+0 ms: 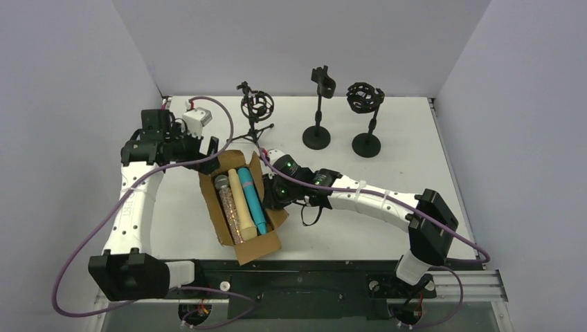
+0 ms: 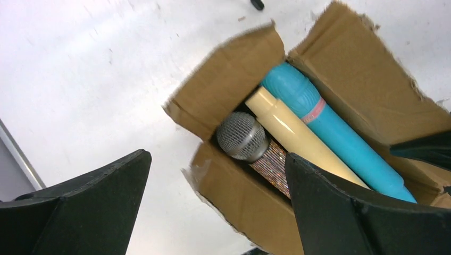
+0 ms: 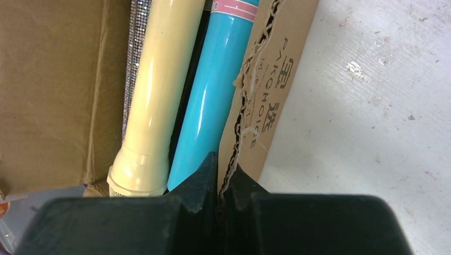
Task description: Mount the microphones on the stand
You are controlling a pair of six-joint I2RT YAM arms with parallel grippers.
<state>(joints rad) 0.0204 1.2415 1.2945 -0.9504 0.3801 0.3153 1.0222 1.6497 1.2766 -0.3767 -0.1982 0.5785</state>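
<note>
The left arm [image 1: 135, 207] reaches up the left side of the counter [image 1: 415, 159], its wrist turned toward the far end of a cardboard box [image 1: 257, 246]. The left jaws gape wide and hold nothing. The right arm [image 1: 367, 200] stretches low to the left, and the right jaws are pinched closed on the box's torn right wall. Three mics lie side by side inside the box: a glittery microphone [image 1: 232, 214] with a grey mesh head, a cream microphone [image 1: 241, 204] and a teal microphone [image 1: 254, 202] with a pink band. The stands [image 1: 318, 111] are at the far edge, the left one close to the box.
</note>
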